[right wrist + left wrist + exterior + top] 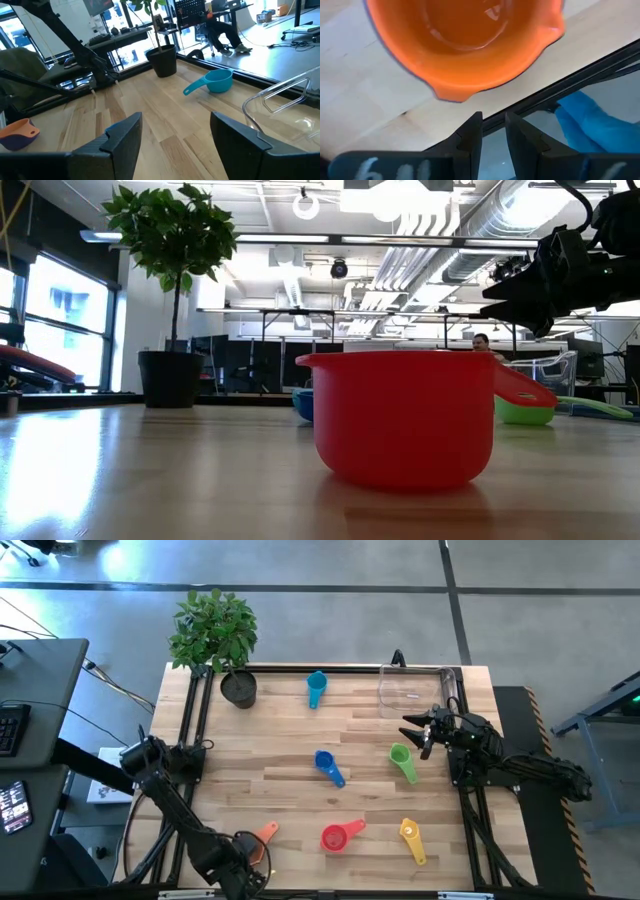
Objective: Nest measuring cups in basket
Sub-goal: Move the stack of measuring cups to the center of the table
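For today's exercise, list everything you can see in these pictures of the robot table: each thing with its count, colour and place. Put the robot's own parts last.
Measuring cups: six visible, on the table: teal at the far edge; blue mid-table; green below the right gripper; red, yellow and orange near the front edge.
Basket: one, clear, far right corner.
Potted plant: one, green in a black pot, far left corner.
Table: one, light wood.
People: two, in the room's background.
Left gripper: nearly shut, front edge beside the orange cup.
Right gripper: open, above the green cup.

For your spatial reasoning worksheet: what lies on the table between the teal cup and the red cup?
In the high view, the blue cup lies between the teal cup and the red cup; the rest of that stretch is bare wood.
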Available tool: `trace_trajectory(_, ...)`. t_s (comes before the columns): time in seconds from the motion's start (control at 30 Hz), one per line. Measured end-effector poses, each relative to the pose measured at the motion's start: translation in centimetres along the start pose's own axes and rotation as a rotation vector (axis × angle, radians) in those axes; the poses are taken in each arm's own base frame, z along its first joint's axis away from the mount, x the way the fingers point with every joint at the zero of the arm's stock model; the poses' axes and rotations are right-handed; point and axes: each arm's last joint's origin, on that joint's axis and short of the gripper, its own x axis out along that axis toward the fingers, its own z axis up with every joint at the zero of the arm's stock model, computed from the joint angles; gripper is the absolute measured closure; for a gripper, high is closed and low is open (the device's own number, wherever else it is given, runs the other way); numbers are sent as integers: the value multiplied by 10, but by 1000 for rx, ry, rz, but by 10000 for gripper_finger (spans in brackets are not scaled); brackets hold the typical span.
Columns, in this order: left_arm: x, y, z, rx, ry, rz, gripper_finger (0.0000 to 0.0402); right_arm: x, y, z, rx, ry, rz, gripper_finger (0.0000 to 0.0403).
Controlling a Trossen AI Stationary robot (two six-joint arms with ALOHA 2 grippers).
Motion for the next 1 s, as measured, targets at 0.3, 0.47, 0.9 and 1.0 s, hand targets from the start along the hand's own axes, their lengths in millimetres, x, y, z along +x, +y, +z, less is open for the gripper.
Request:
trace_trajectory(0.3, -2, -2, 21, 27, -24, 40, 328, 0, 0, 0, 0, 0, 0, 178)
trace_trajectory(0.47, -4, -7, 36, 53, -41, 34, 328, 0, 0, 0, 0, 0, 0, 178)
trace_trajectory(0.9, -11, -9, 86, 126, -71, 110, 328, 0, 0, 0, 0, 0, 0, 178)
trace_trajectory(1.0, -13, -11, 99, 149, -77, 108, 328, 0, 0, 0, 0, 1, 0, 178)
